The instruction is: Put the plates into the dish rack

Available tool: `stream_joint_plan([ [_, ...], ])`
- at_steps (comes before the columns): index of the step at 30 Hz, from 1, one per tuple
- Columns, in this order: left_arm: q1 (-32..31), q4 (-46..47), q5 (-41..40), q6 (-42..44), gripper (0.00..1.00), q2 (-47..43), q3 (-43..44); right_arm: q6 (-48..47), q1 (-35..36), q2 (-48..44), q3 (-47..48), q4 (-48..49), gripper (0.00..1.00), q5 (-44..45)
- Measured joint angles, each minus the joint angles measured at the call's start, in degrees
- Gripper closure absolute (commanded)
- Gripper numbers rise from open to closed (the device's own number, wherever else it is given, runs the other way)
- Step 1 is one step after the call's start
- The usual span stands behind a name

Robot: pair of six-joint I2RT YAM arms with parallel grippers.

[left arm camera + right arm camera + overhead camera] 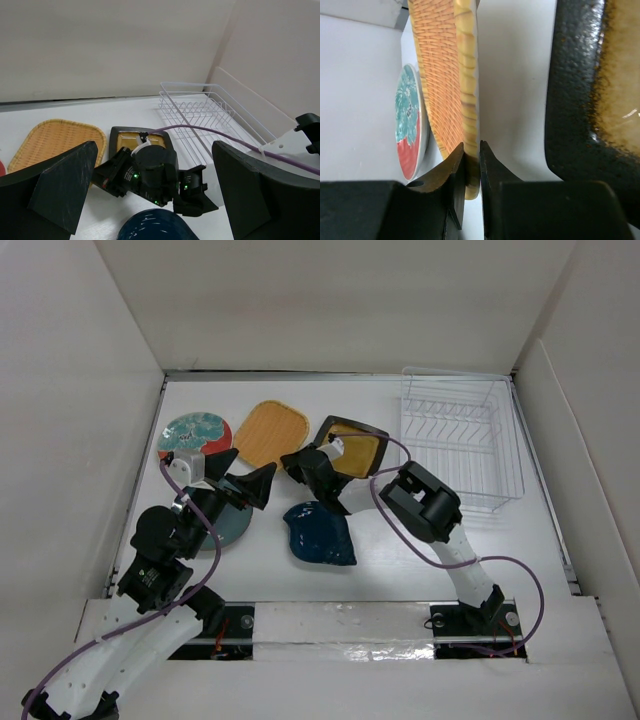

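1. Two arms are bolted at the near edge of the white table (pixel 400 570), and the left one bends up and away on the left side.
2. Nearest the left arm lies the round grey-teal plate (pixel 236 528), flat on the table and partly hidden under that arm.
3. Just to its right, apart from it, the dark blue leaf-shaped plate (pixel 320 535) lies flat near the middle of the table.
4. Above the grey-teal plate's far edge hangs the left gripper (pixel 250 466), its jaws spread wide with nothing between them.
5. From its base the right arm reaches leftward past the far side of the blue plate, with a purple cable (pixel 200 128) looping beside it.
6. The right gripper (pixel 471 150) pinches the near rim of the orange rounded-square plate (pixel 442 75), one finger against each face of the rim.
7. Just right of the orange plate, with a strip of bare table between them, sits the black-rimmed mustard square plate (pixel 362 450), its near left corner under the right wrist.
8. Left of the orange plate lies the round red-rimmed teal floral plate (pixel 190 432), just beside it; whether they touch I cannot tell.
9. At the far right stands the white wire dish rack (pixel 460 440), and all five plates are outside it.
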Motion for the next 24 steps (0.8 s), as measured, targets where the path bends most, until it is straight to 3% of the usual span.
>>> stream_joint_plan([
  [9, 0.0, 0.0, 0.61, 0.0, 0.01, 0.2, -0.02, -9.31, 0.0, -6.43, -4.52, 2.99, 1.0, 1.62],
  [18, 0.0, 0.0, 1.49, 0.0, 0.01, 0.04, -0.02, -21.64, 0.0, -23.52, -14.38, 5.05, 1.0, 5.49],
  [24, 0.0, -0.02, 2.32, -0.02, 0.01, -0.68, 0.0, -33.66, -3.76, -39.45, -20.2, 3.23, 1.0, 6.4],
])
